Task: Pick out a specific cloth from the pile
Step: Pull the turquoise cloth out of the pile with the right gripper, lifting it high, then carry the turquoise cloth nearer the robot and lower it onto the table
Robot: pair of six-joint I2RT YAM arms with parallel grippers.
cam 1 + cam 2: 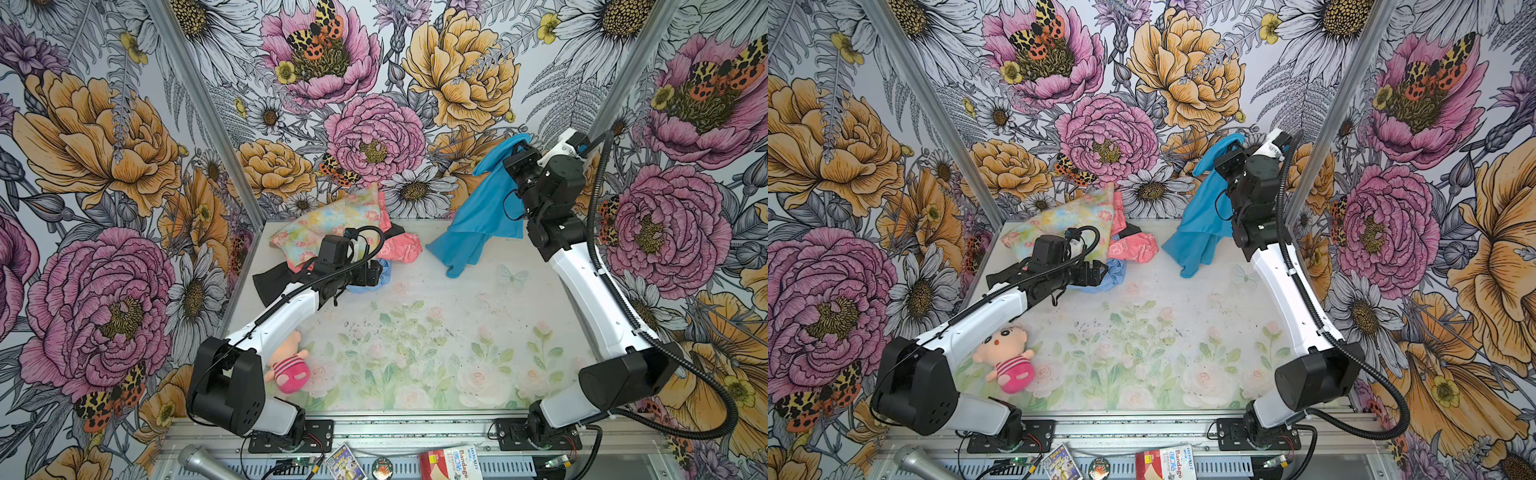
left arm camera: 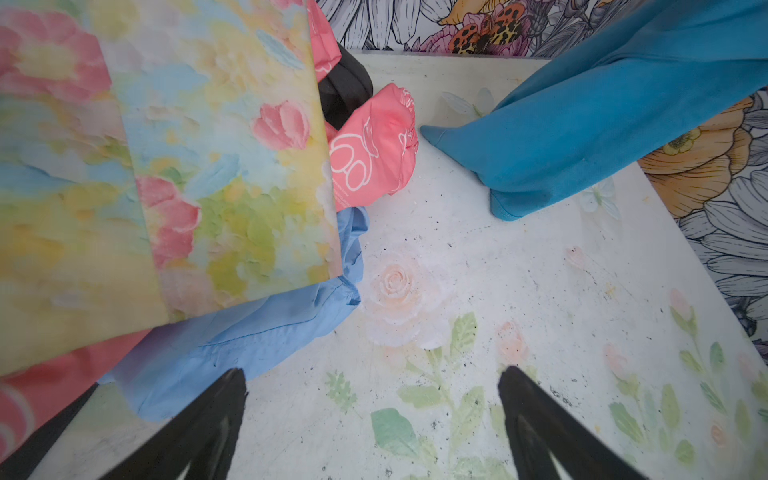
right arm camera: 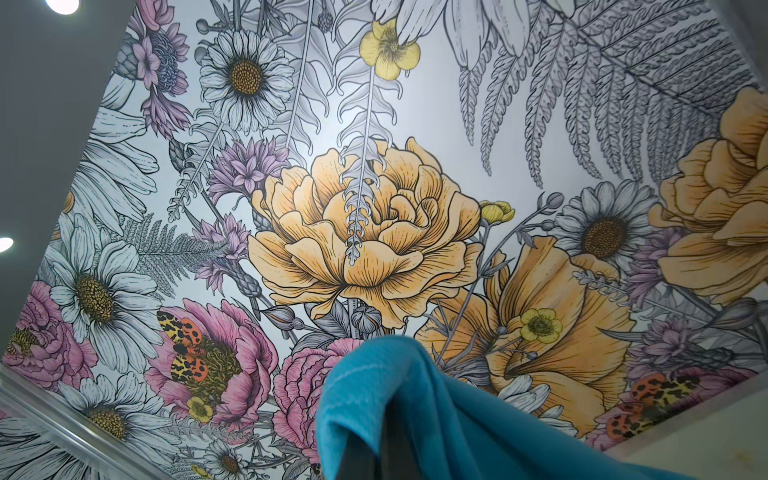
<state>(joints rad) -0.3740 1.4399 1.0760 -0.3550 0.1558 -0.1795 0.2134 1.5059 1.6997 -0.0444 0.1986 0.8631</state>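
The cloth [image 1: 478, 208] [image 1: 1200, 216], plain turquoise-blue, hangs from my right gripper [image 1: 517, 151] [image 1: 1229, 156], which is raised near the back wall and shut on the cloth's top fold [image 3: 395, 395]. Its lower end trails onto the table [image 2: 519, 187], apart from the pile. The pile [image 1: 332, 224] [image 1: 1067, 220] lies at the back left: a pastel floral cloth [image 2: 187, 166] on top, a coral-pink one [image 2: 374, 153], a pale blue one [image 2: 257, 332] and a black one [image 1: 270, 282]. My left gripper [image 1: 376, 272] [image 2: 370, 374] stands open, low beside the pale blue cloth, holding nothing.
A plush doll [image 1: 286, 365] [image 1: 1007, 361] in a pink striped top lies at the front left, beside the left arm. Flowered walls close in the back and both sides. A microphone [image 1: 199, 457] and a bandage box [image 1: 453, 463] lie on the front rail outside the table [image 1: 415, 332].
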